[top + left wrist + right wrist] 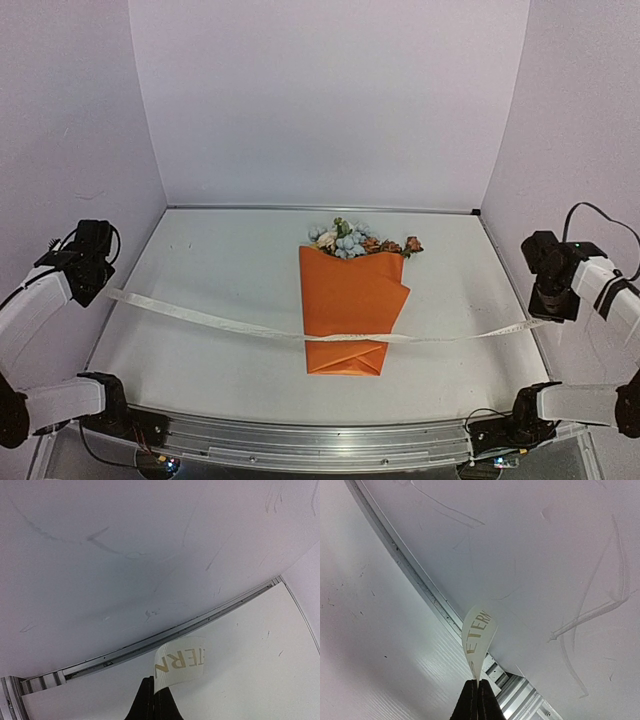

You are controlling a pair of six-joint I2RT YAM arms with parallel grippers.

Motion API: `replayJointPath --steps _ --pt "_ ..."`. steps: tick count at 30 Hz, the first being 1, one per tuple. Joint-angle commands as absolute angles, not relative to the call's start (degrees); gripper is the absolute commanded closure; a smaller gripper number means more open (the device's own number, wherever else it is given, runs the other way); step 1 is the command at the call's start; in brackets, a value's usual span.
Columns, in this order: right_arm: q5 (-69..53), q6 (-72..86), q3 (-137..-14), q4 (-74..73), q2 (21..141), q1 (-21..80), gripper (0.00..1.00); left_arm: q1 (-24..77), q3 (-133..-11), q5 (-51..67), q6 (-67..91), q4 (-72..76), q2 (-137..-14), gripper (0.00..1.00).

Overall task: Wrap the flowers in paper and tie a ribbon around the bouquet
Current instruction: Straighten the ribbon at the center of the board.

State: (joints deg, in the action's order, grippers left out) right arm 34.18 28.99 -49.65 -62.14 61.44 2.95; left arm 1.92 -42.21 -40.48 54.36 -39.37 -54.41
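Observation:
The bouquet lies mid-table, a cone of orange paper with the pastel flowers poking out at its far, wide end. A long white ribbon stretches across the table and over the cone's lower part. My left gripper is shut on the ribbon's left end at the table's left edge; in the left wrist view the lettered ribbon end sticks out above the closed fingertips. My right gripper is shut on the right end, whose tip curls up from the closed fingertips.
Lilac walls enclose the white table on three sides. A metal rail runs along the table's left edge, another along its right edge. Both arm bases sit on the near aluminium bar.

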Motion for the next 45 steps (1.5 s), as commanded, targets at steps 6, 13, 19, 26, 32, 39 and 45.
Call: replayJointPath --steps 6,13,19,26,32,39,45 --pt "35.95 30.75 -46.34 -65.61 59.67 2.45 1.0 1.76 -37.55 -38.96 59.35 -41.31 -51.79 1.0" --pt "35.19 33.0 -43.87 -65.36 63.88 1.89 1.0 1.76 -31.43 -34.48 62.77 -37.27 -54.45 0.98" --pt "32.5 34.23 -43.68 -63.74 67.96 1.62 0.87 1.76 -31.89 -32.68 60.17 -34.96 -56.08 0.78" --pt "28.78 34.03 -44.41 -63.36 65.78 1.14 0.31 1.76 -36.28 -28.62 53.58 -33.31 -55.86 0.3" --pt "22.34 31.84 -48.31 -63.76 63.72 1.12 0.02 1.81 -43.55 -14.23 42.49 -27.63 -60.25 0.2" --pt "17.02 30.06 -54.19 -67.64 61.99 1.23 0.02 6.49 -48.69 -1.25 38.64 -23.78 -67.23 0.18" --pt "8.05 30.06 -57.18 -68.65 59.84 1.47 0.02 12.89 -52.11 5.98 37.4 -20.81 -72.14 0.18"
